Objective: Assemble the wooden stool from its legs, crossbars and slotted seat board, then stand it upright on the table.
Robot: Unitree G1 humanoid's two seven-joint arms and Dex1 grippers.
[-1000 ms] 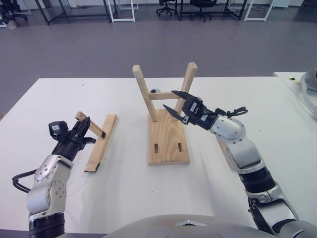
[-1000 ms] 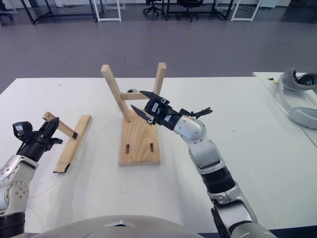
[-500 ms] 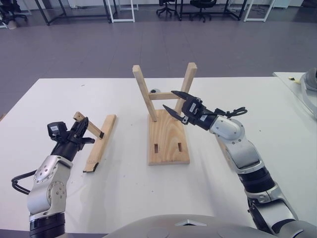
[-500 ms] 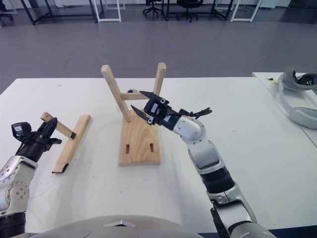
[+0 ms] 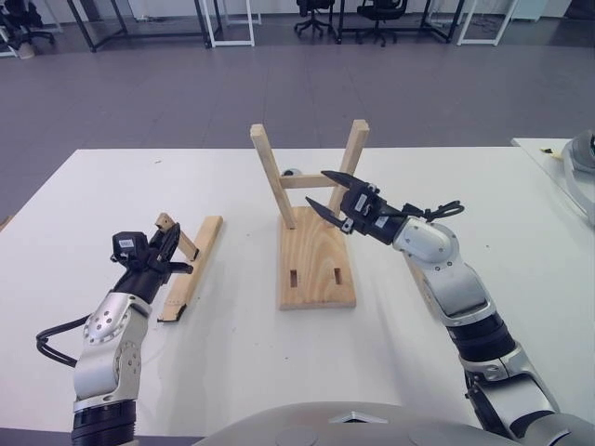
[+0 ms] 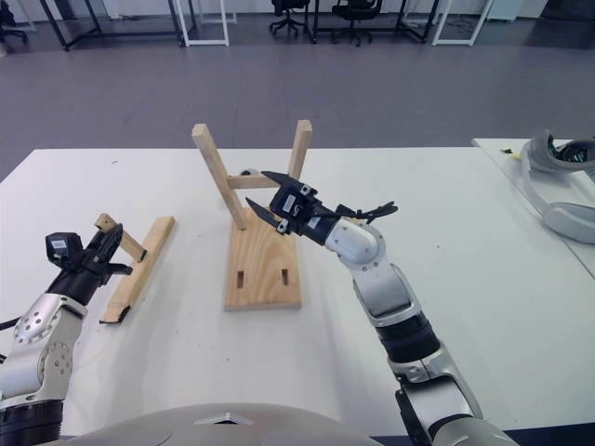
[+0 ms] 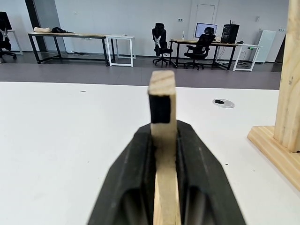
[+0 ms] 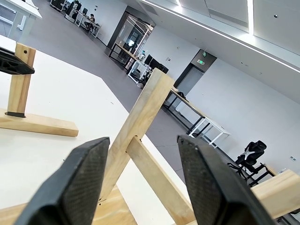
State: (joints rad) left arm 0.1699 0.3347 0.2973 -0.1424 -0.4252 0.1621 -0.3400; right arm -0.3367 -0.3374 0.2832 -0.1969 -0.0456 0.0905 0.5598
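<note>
The slotted seat board (image 5: 316, 265) lies flat mid-table. Two legs (image 5: 272, 177) stand tilted on its far end, joined by a crossbar (image 5: 307, 179). My right gripper (image 5: 318, 188) is open, hanging just before the right-hand leg (image 5: 351, 163); from the right wrist the other leg (image 8: 140, 122) and crossbar (image 8: 159, 178) sit between its fingers (image 8: 89, 178), untouched. To the left, a loose leg (image 5: 191, 269) lies on the table with a short crossbar (image 5: 177, 234) rising from it. My left gripper (image 5: 158, 255) is shut on that crossbar (image 7: 163, 140).
A white headset (image 6: 558, 186) rests at the table's right edge. A round grommet (image 5: 292, 171) sits in the tabletop behind the stool legs. Bare white table (image 5: 232, 353) stretches in front of the seat board and between the two assemblies.
My left arm has shifted slightly right, toward the seat board, carrying the crossbar with it. The right arm has kept still.
</note>
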